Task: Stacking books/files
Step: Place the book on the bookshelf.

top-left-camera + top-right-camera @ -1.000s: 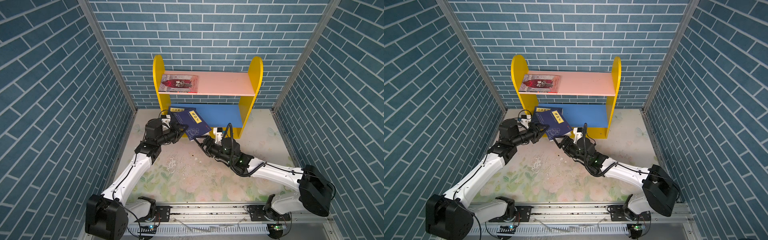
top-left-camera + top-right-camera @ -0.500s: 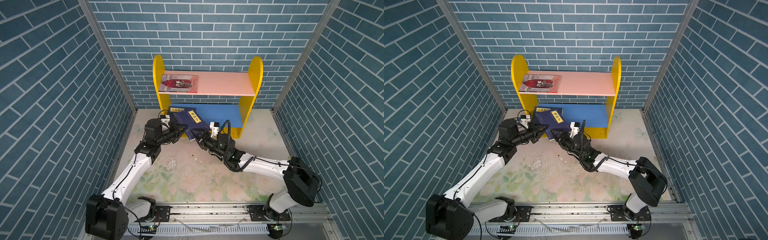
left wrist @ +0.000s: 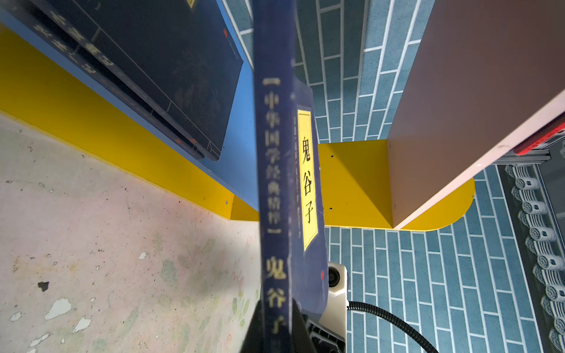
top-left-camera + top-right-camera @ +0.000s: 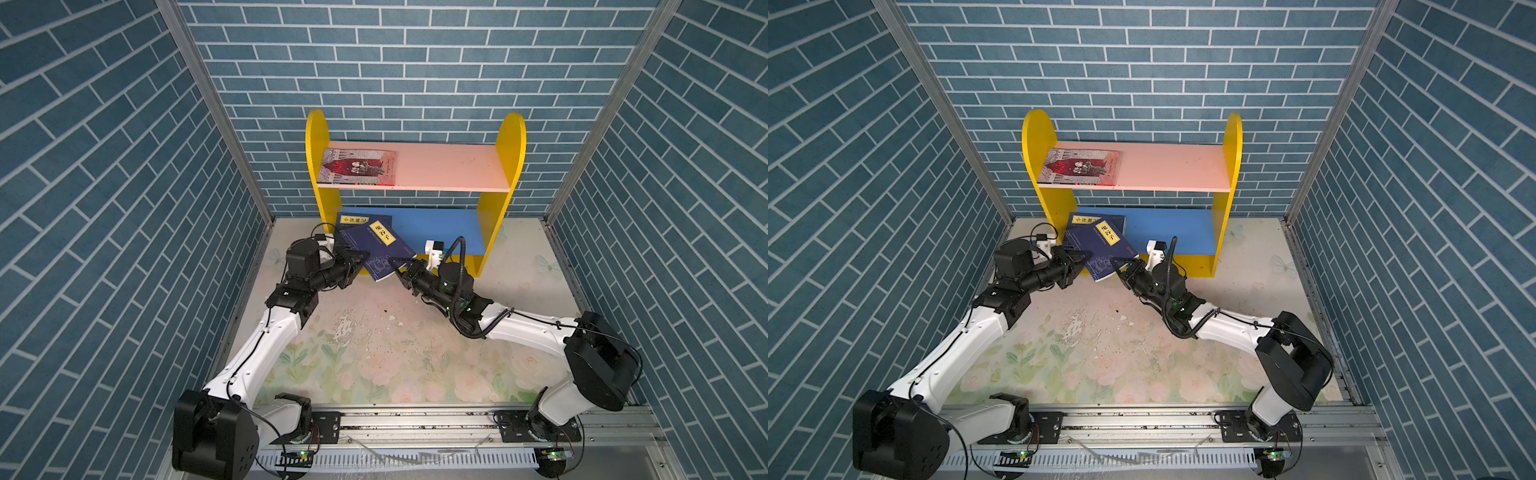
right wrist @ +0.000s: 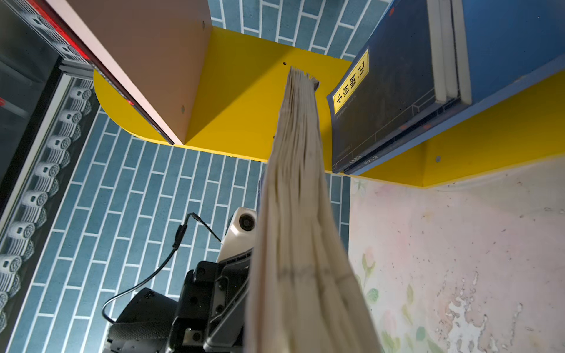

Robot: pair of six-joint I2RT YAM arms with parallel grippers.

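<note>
Mid-frame, my right pincer (image 4: 395,263) just clamped the navy yellow-strip paperback (image 4: 380,245) my left pincer (image 4: 358,258) grips; handover can follow.

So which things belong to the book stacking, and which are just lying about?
Job: held navy book, left gripper and right gripper shut on it; navy books on blue shelf; illustrated book on pink shelf.
Just there: paint flakes, table.

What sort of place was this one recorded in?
Probably a staged robot test booth: brick-print wall panels, a small yellow bookshelf on a flower-print tabletop, and a mounting rail along the front.
</note>
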